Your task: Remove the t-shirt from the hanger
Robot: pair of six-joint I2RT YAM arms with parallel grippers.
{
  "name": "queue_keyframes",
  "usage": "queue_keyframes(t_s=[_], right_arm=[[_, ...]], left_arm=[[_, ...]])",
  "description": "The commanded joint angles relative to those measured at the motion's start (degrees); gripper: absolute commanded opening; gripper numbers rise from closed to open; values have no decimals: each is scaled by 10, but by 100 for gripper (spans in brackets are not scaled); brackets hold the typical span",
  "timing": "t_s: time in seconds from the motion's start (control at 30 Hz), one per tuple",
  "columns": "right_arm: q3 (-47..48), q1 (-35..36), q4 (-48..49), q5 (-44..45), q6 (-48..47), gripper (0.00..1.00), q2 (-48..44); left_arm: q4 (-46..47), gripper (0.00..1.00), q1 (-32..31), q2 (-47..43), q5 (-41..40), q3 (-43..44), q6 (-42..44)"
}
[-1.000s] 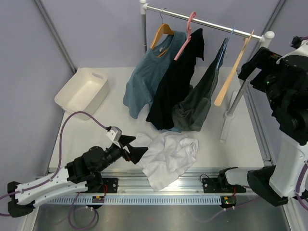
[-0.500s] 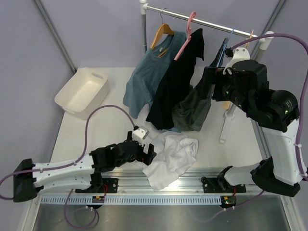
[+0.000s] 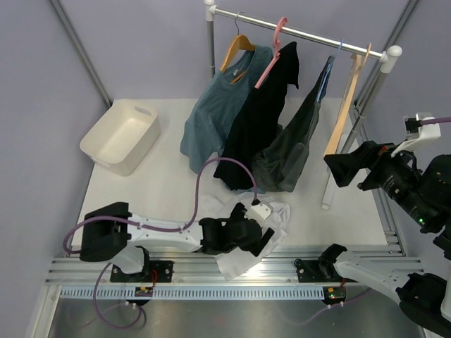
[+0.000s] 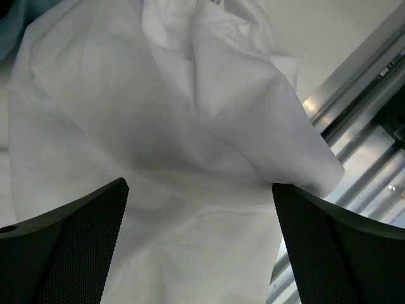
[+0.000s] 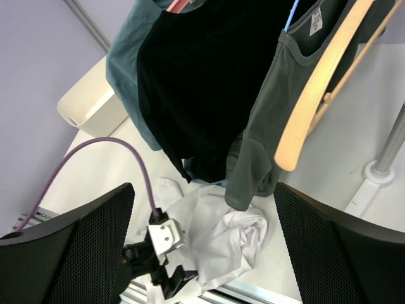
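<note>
White tabletop below a clothes rail [image 3: 296, 29]; t-shirt [image 3: 279, 215] is off the hanger [image 3: 345, 105] and heaped at the near edge.
t-shirt lies crumpled, its near hem spilling onto the aluminium frame [image 3: 282, 271]; well apart from the hanger, which hangs bare at the rail's right end beside a dark grey top [image 3: 292, 151]. Left gripper [image 3: 258, 234] sits over the cloth with fingers spread, nothing pinched. Right gripper [image 3: 342, 167] is also spread and empty, near the hanger's lower end. Removal looks done. Next, lower the left gripper onto the t-shirt and close it on the cloth, and keep the right arm off the hanger. Cannot tell whether the left fingertips touch the cloth. The arm hides the shirt's middle; the hanger hook is too small to read.
</note>
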Motion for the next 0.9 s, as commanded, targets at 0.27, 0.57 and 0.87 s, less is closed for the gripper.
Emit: queue_keyframes(t_s=[0.27, 0.57, 0.87], right_arm=[[-15, 4, 14, -20, -39, 99, -27], [-11, 5, 1, -26, -47, 99, -53], [-24, 5, 5, -55, -41, 99, -67]], left_arm=[[27, 99, 19, 142, -36, 52, -93], [-33, 0, 27, 141, -70, 27, -174], [-281, 0, 25, -139, -199, -31, -338]])
